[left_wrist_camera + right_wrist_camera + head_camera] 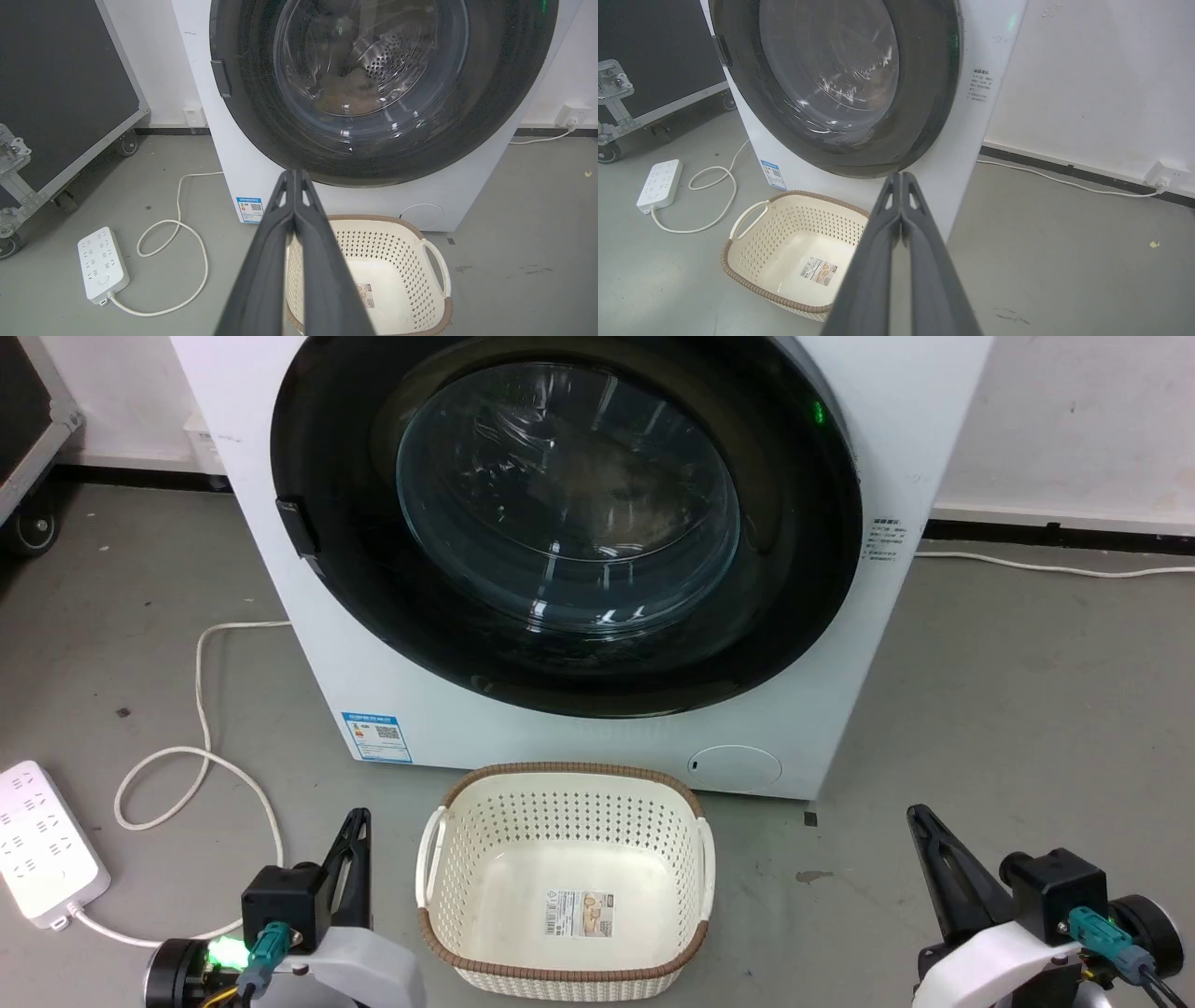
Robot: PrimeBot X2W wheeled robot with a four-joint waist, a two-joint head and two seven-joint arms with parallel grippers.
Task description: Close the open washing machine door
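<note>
The washing machine door (803,579) is a wide glossy black ring around a bulging clear glass bowl. It lies flat against the front of the white machine (887,644), with a small black latch tab on its left rim. The door also shows in the left wrist view (504,107) and the right wrist view (924,93). My left gripper (358,821) is low on the left, shut and holding nothing, well short of the machine. My right gripper (920,817) is low on the right, also shut and empty. In each wrist view the fingers (295,173) (901,175) are pressed together.
A cream perforated basket (439,840) with a brown rim stands on the floor right in front of the machine, between my grippers. A white power strip (42,840) and its looping cable (201,709) lie to the left. A black wheeled case (65,93) stands further left.
</note>
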